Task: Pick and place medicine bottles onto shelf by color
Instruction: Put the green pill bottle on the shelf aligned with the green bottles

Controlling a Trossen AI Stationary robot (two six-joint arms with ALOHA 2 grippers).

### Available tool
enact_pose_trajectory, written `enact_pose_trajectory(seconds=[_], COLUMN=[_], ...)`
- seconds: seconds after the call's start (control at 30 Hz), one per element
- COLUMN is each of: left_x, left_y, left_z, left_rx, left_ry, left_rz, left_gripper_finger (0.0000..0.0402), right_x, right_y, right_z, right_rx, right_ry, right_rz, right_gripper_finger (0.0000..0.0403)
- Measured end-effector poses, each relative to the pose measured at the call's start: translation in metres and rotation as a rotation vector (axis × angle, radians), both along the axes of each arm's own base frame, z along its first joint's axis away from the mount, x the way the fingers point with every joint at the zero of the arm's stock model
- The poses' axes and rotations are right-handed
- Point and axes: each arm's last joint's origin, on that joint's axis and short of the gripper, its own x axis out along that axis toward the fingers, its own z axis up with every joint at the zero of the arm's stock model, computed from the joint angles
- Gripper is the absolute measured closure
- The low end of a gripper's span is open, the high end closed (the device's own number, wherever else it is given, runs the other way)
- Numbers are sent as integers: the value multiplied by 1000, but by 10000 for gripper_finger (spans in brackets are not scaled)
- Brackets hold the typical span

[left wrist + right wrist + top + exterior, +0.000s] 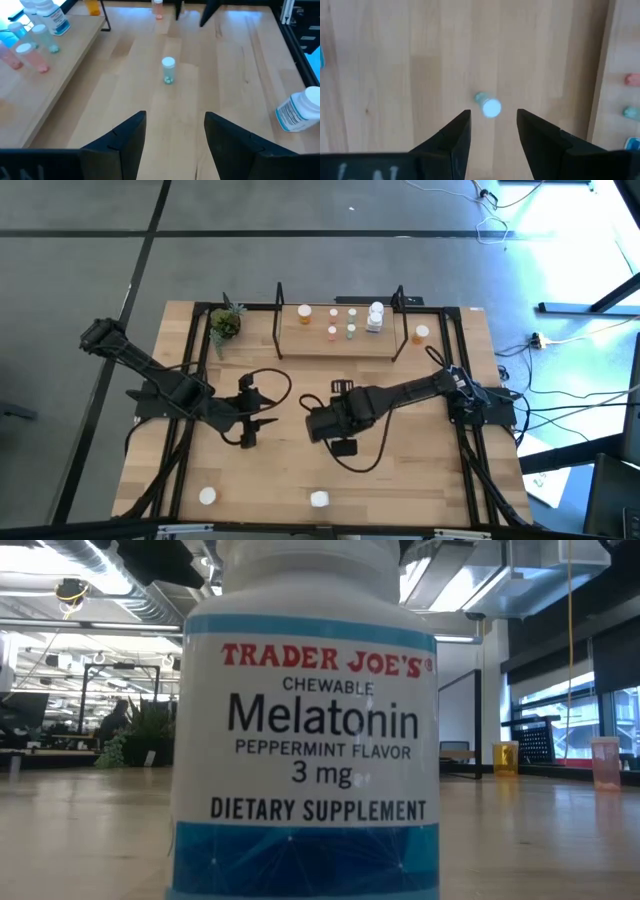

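Sorting in progress: right arm lining up on a loose pale-green bottle.

Near edge: white Melatonin bottle (305,730), smooth plastic, standing unclaimed. Mid-table: right gripper (492,131) hovering above the small pale-green bottle (489,105), fingers parted, holding nothing; next move calls for descending and closing around its cylindrical body. Left gripper (175,132) waiting open, empty. Far side: light-wood shelf (340,343) carrying orange, green and white bottles.
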Motion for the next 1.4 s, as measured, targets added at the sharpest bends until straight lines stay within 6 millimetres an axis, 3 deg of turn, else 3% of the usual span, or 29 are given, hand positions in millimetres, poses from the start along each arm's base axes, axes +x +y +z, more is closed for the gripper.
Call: enact_pose_trajectory(seconds=[0.17, 0.43, 0.6, 0.73, 0.87, 1.03, 1.4], left_x=[-2, -5, -6, -6, -6, -6, -2], left_y=[-2, -8, -11, -11, -11, -10, -3], left_z=[-1, -1, -1, -1, -1, 0, 0], left_rx=[4, 6, 6, 6, 8, 13, 15], left_ry=[7, 9, 8, 8, 7, 3, 2], left_rz=[-13, -43, -57, -57, -54, -46, -7], left_gripper_finger=[207, 207, 207, 207, 207, 207, 207], right_x=[5, 2, 0, -9, -19, -30, -33], right_y=[-1, -3, -16, -34, -47, -52, -53], right_z=[-6, -49, -71, -73, -69, -72, -75], right_rx=[3, -15, 12, 23, 158, 250, 238], right_ry=[-21, 92, 127, 86, -12, -84, -67], right_rz=[16, -9, 13, -17, -37, -54, -31], right_gripper_finger=[241, 241, 241, 241, 241, 241, 241])
